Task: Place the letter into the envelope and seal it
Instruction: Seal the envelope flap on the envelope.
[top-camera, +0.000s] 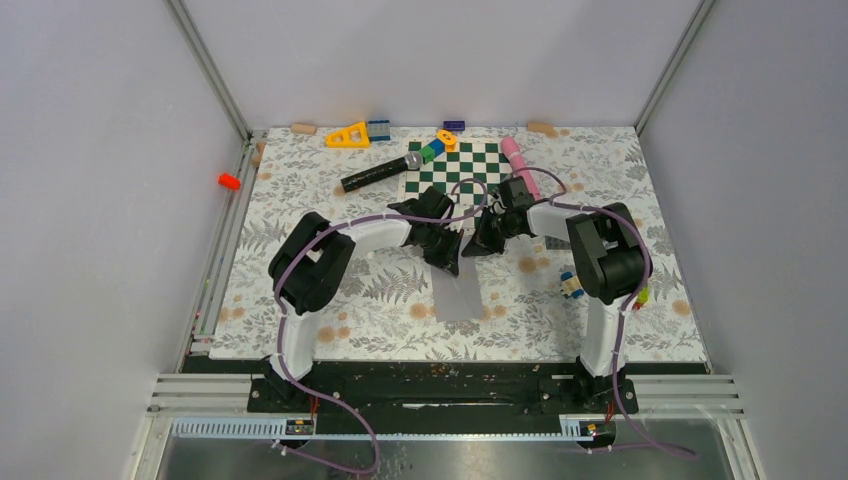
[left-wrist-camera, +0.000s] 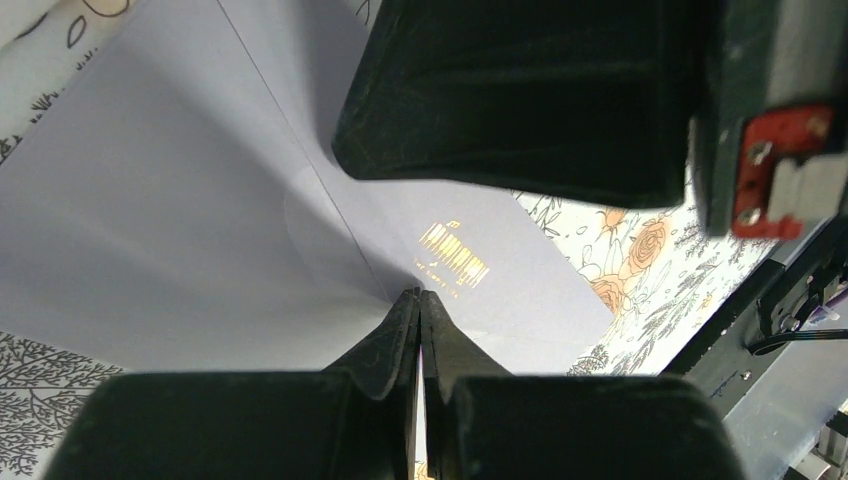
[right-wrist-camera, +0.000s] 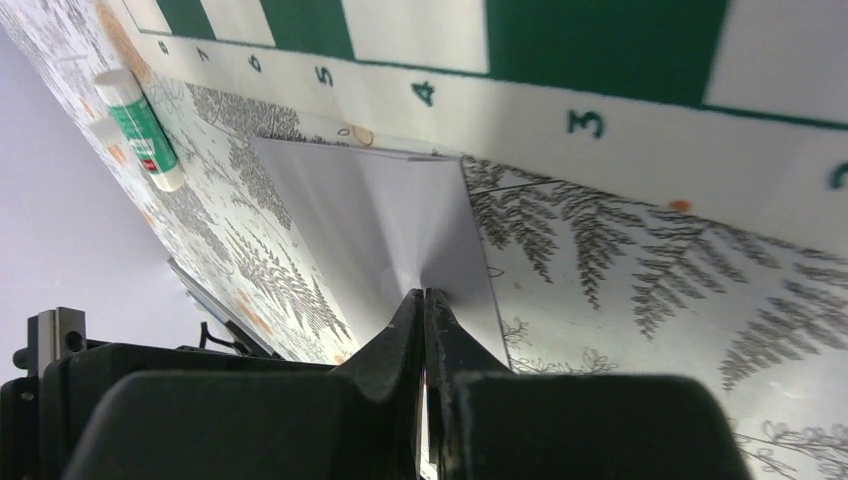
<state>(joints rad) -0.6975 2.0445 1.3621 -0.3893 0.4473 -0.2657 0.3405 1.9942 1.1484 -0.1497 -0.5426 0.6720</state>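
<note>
Envelope (top-camera: 458, 297), plain light grey flat paper: lies mid-table on the floral-print table (top-camera: 330, 300), running toward 6 o'clock from where both arms meet. Left tool (left-wrist-camera: 420, 292) is pressed together on its far end, at a point where creases converge, so the paper tents up there; a small gold barcode-like print sits just past the pinch. Right tool (right-wrist-camera: 422, 293) is also pressed together, on the edge of a light grey paper sheet (right-wrist-camera: 400, 220) lying flat beside the numbered border of the green-and-white chessboard mat (top-camera: 455, 170). Can't tell if that sheet is the letter or part of the envelope. Green-labelled white glue stick (right-wrist-camera: 140, 130) lies at about 10 o'clock from the sheet, well apart. My read: insertion not confirmed, flap not sealed. Risks: the two tools are very close, with the right arm's black body looming just over the left pinch, so any inward move could collide them. If the left pinch catches both layers, the pocket stays shut and the letter jams at the mouth. Both grips are at the very tips, so paper could slip out. Pulling the arms apart could crease or tear it.
</note>
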